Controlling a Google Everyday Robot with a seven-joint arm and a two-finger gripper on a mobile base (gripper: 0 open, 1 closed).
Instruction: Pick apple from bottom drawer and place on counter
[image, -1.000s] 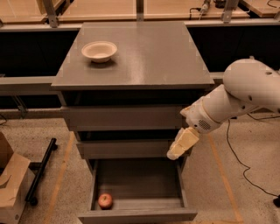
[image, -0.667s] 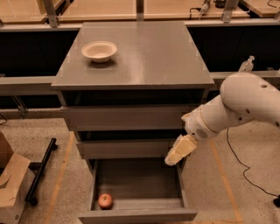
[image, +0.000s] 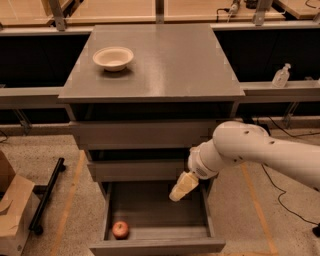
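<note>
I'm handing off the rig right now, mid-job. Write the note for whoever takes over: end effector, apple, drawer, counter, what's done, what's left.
End effector: hangs over the right rear part of the open bottom drawer, pointing down and left, not touching the apple.
Apple: lies on the drawer floor in the front left corner, not yet grasped.
Counter: has a white bowl near its rear left; no apple on it.
Done: the bottom drawer is pulled out and the arm is at it.
Left: reach down-left to the apple, grasp it, lift it out, set it on the counter.
</note>
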